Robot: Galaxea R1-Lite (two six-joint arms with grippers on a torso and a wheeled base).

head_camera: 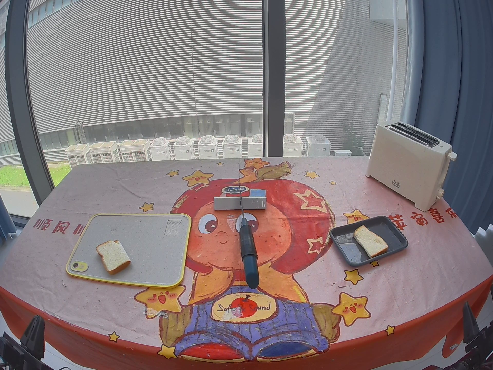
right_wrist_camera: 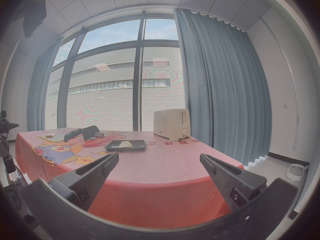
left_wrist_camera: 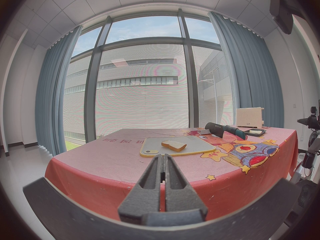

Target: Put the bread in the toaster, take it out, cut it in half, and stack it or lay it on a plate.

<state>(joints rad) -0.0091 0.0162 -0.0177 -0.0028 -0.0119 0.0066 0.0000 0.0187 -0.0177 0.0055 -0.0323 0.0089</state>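
Short of the table's near edge, the left gripper has its fingers pressed together on nothing, and the right gripper gapes wide, empty. In the head view, a bread slice lies on the cutting board at lower left. The knife is at centre, a second slice lies in the grey plate at right, and the toaster stands at upper right.
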